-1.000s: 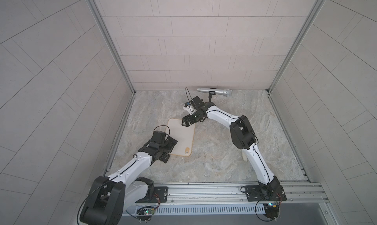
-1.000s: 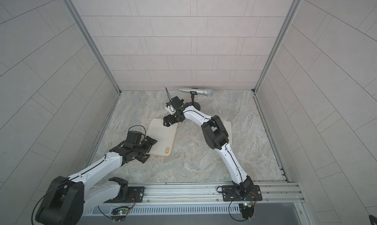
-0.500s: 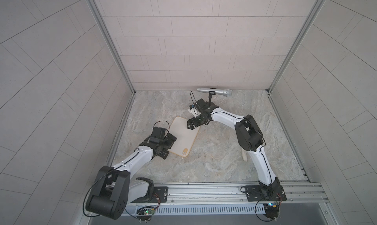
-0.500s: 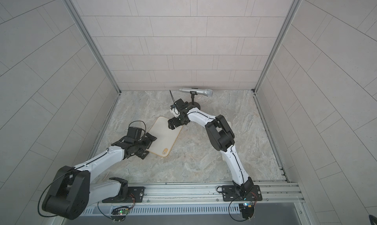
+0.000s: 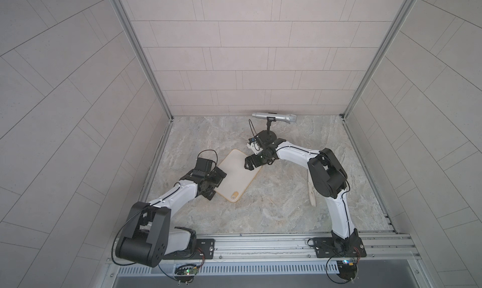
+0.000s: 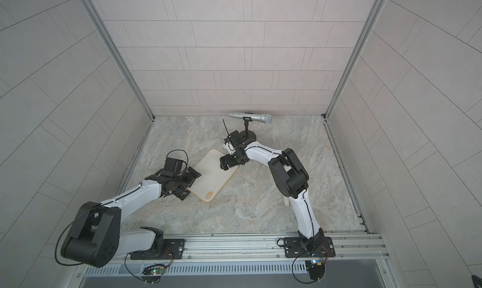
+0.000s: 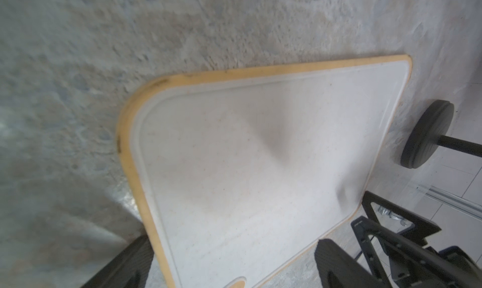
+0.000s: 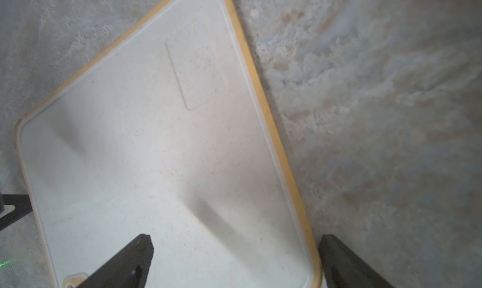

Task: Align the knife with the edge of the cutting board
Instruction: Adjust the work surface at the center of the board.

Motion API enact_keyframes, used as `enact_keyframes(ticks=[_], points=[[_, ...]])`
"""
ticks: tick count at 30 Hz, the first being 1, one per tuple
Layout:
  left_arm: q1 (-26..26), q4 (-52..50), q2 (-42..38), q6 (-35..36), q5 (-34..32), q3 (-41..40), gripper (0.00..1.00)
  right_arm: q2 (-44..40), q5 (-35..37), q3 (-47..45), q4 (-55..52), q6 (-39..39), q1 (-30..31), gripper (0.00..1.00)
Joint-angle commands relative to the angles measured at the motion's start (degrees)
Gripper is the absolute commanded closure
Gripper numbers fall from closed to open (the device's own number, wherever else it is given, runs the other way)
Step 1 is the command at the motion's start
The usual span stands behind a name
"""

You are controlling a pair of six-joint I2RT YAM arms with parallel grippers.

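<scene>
Right wrist: cutting board (image 8: 146, 153) bears faint rectangle (image 8: 195, 72).

A cream cutting board (image 5: 236, 177) lies skewed, left of centre, on the grey marbled tabletop (image 5: 273, 208). A microphone stand (image 5: 271, 134) sits far back. The knife (image 5: 311, 194) lies to the right, mostly hidden.

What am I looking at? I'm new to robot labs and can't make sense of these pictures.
Two robot arms stand on a rail at a stone-patterned table. Two pictures look down from above; the close-ups come from a camera on each wrist. A cream board lies between the arms, a microphone on a stand at the back, and a pale knife shows partly behind the right arm. The left tool and right tool are both open over the board's edges, holding nothing.
</scene>
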Motion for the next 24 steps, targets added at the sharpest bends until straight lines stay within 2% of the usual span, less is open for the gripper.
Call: enact_keyframes(ticks=[1, 12, 24], points=[[0.2, -3.2, 4.2, 3.8, -0.1, -0.2, 0.0, -0.6, -3.4, -3.8, -1.1, 2.9, 0.9, 0.0], [0.2, -5.4, 6.6, 6.8, -0.7, 1.9, 0.0, -7.1, -4.3, -15.4, 7.1, 7.4, 1.4, 0.0], [-1.4, -7.0, 9.7, 7.8, -0.4, 4.5, 0.0, -9.2, -4.1, -21.6, 10.2, 8.8, 4.0, 0.01]])
